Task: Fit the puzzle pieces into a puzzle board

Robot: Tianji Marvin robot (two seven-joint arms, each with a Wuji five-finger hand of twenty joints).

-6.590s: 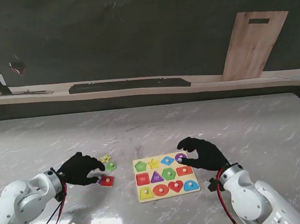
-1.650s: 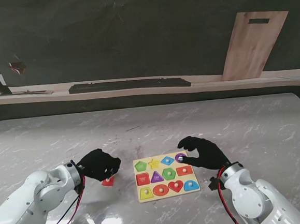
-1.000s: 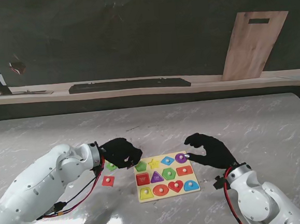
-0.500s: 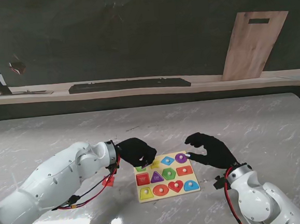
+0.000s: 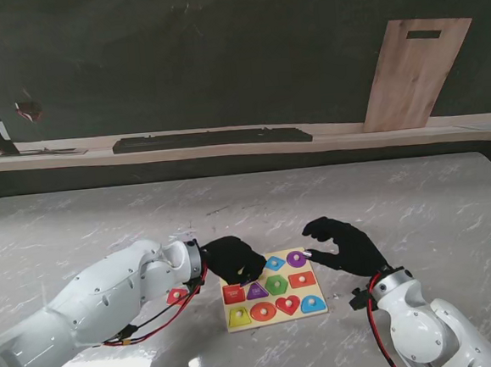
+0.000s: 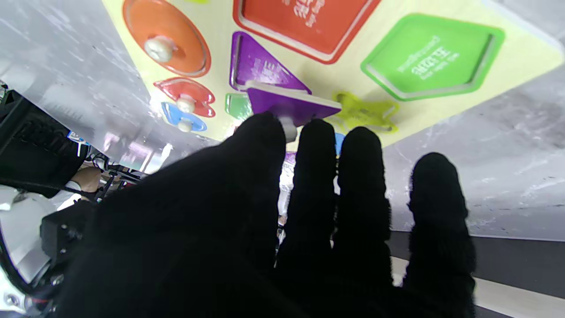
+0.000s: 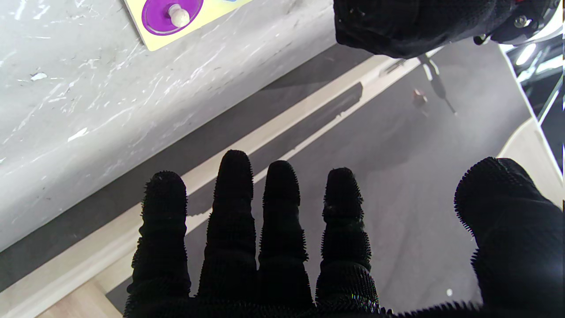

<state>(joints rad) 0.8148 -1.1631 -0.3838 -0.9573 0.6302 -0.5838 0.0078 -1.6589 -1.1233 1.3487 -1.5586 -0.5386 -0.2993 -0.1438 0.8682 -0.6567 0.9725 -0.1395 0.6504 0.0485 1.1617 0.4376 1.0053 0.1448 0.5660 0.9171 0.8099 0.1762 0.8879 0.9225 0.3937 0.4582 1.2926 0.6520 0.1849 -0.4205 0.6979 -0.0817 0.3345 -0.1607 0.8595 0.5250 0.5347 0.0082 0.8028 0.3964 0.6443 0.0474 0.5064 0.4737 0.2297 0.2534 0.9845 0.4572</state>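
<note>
Purple triangle piece point(image 6: 293, 104), flat wood with a white knob, pinched tilted in left hand point(image 5: 234, 260) just over its purple recess on the yellow puzzle board point(image 5: 271, 287), not seated. Most slots look filled; green pentagon, red square, yellow star recesses show empty. Red piece point(image 5: 178, 296) lies loose on marble table point(image 5: 418, 212). Right hand point(image 5: 342, 245) fingers spread, holding nothing, beside the board.

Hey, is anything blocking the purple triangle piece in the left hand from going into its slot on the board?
Nothing visible does. The purple triangle piece hangs tilted from the left hand fingers, right at the purple triangle slot, which is empty.
</note>
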